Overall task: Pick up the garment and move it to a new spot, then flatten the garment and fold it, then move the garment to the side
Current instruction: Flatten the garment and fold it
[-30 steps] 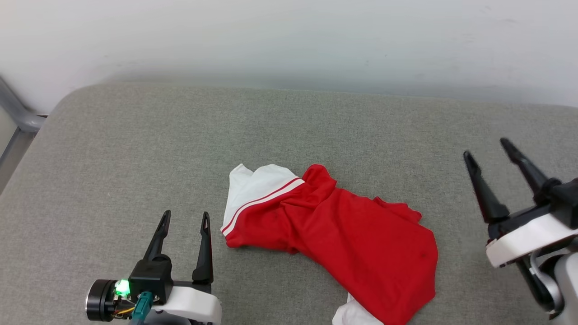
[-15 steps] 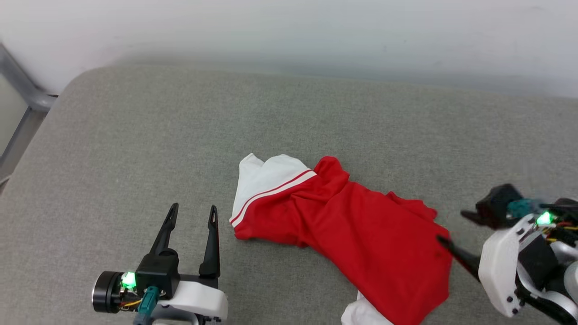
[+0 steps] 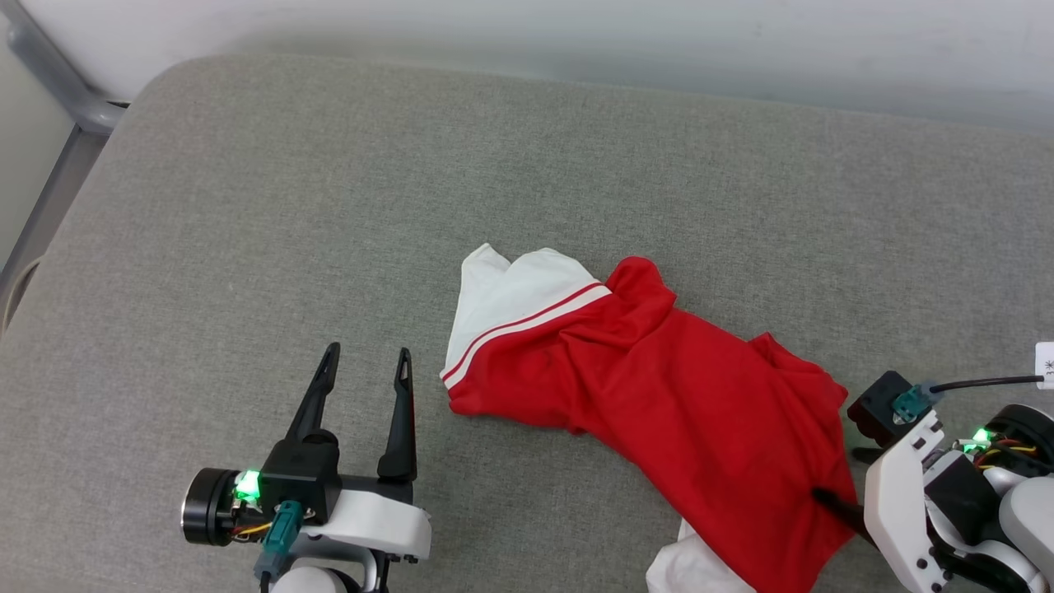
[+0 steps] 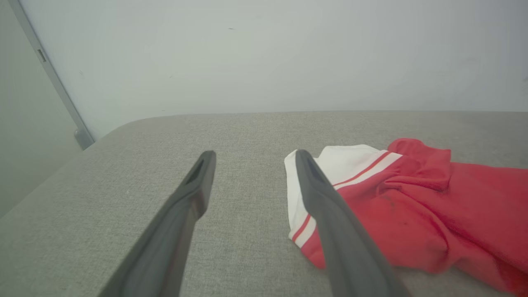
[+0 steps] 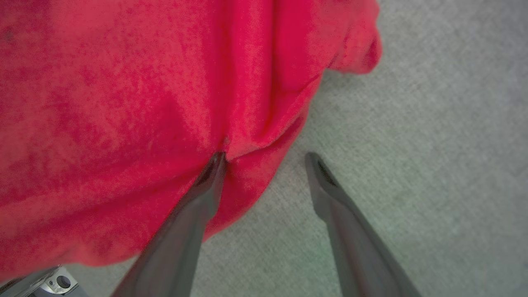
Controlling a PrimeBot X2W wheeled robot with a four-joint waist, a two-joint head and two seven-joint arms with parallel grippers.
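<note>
The garment (image 3: 659, 387) lies crumpled on the grey cushion, red body up, a white sleeve with red stripes at its left end and a white bit under its lower right. My left gripper (image 3: 368, 354) rests open just left of the sleeve, touching nothing; in the left wrist view the gripper (image 4: 254, 154) points past the garment (image 4: 412, 198). My right gripper (image 3: 836, 473) is tipped down at the garment's right edge. In the right wrist view this gripper (image 5: 266, 159) stands open, one finger (image 5: 206, 189) pressed into the red garment (image 5: 123, 103), the other over bare cushion.
The grey cushion (image 3: 329, 181) stretches wide to the left and behind the garment. A white wall (image 3: 576, 33) runs along its back edge. A grey metal frame (image 3: 58, 74) stands at the upper left corner. A cable with a white tag (image 3: 1044, 366) hangs by the right arm.
The right gripper has turned from fingers-up to pointing down and dropped onto the garment's right edge. The head camera has tilted down. The left gripper has stayed beside the sleeve.
</note>
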